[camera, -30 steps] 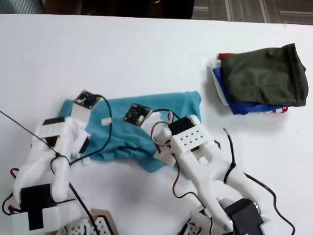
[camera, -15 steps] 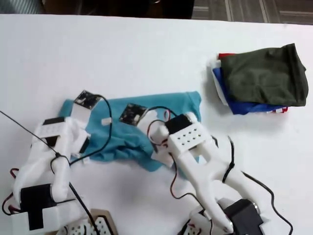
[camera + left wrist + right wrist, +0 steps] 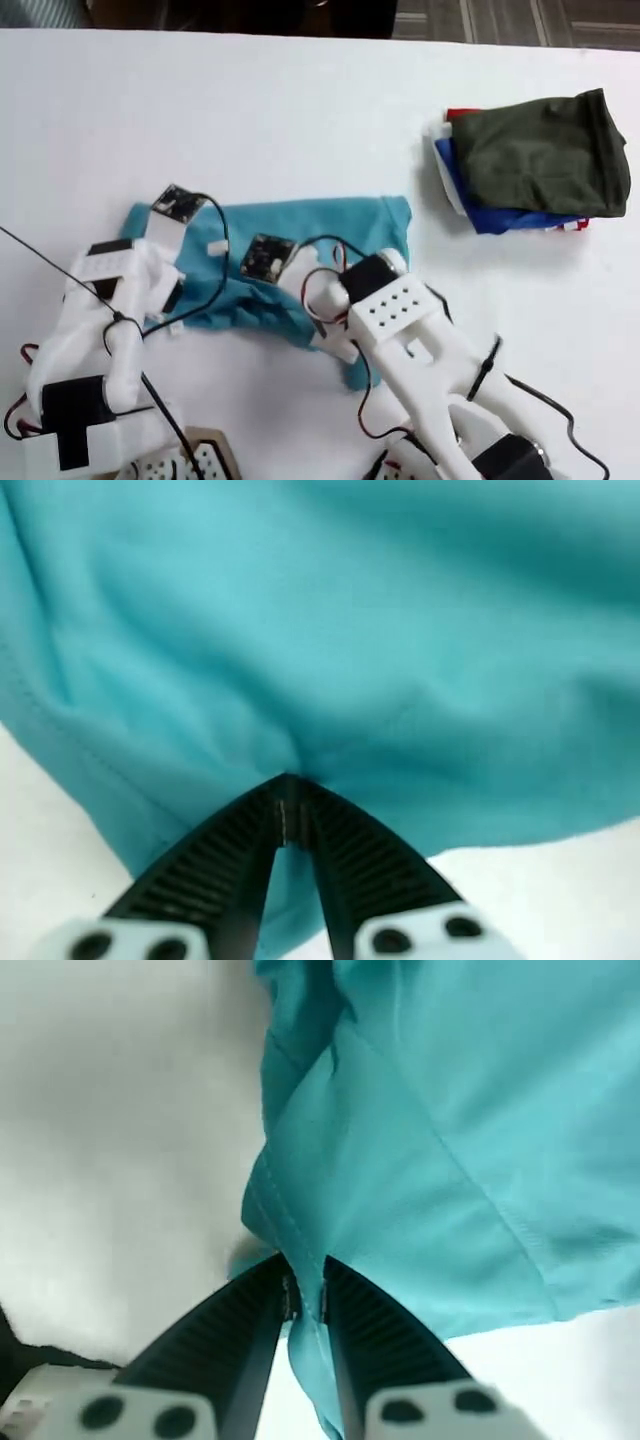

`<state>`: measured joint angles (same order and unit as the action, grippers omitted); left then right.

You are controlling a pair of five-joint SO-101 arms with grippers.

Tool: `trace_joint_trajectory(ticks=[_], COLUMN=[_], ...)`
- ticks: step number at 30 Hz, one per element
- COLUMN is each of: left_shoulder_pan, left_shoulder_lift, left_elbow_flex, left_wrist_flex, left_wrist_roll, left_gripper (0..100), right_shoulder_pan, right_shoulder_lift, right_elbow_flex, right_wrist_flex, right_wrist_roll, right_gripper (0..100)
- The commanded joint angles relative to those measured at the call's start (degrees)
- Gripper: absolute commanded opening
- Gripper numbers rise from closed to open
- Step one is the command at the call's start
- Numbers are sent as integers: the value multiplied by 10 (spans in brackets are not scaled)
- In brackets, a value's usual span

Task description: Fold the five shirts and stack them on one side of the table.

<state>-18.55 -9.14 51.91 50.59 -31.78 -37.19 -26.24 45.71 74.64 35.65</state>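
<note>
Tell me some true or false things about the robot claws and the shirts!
1. The left gripper and the right gripper each pinch the teal shirt. True.
2. A red shirt tops the stack. False: a dark green shirt is on top.
3. The teal shirt lies on the stack. False: it lies apart from it, on the table.
4. The table is white. True.

Teal shirt (image 3: 300,225) partly hidden under left arm (image 3: 110,300) and right arm (image 3: 410,320), lower stacked shirts (image 3: 480,218) covered by green shirt (image 3: 545,150)

White table (image 3: 250,120); dark tiled floor (image 3: 500,20) beyond far edge.
</note>
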Motion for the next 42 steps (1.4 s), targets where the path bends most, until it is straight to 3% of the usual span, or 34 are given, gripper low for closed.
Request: trace_joint_trajectory(ticks=[1,5,14,19,24,36,42], left_shoulder_pan=[8,8,8,8,8,8,8], left_shoulder_lift=[4,4,4,4,4,4,4], left_elbow_flex=[0,0,0,0,0,0,0], left_wrist_flex=[-19,-19,-19,-19,-19,-19,-19], left_wrist_roll=[1,1,1,1,1,1,1], left_gripper=[24,24,24,24,24,24,24], right_shoulder_pan=[-6,-3,-3,-2,-3,-8,-66], right_shoulder_lift=[2,14,17,18,14,-35,-53], right_elbow_flex=[60,63,-26,-31,-31,-84,-75], right_wrist_flex=[-91,-116,-52,-55,-53,35,61], right_wrist_roll=[0,0,0,0,0,0,-1], right_gripper=[19,25,30,116,14,19,19])
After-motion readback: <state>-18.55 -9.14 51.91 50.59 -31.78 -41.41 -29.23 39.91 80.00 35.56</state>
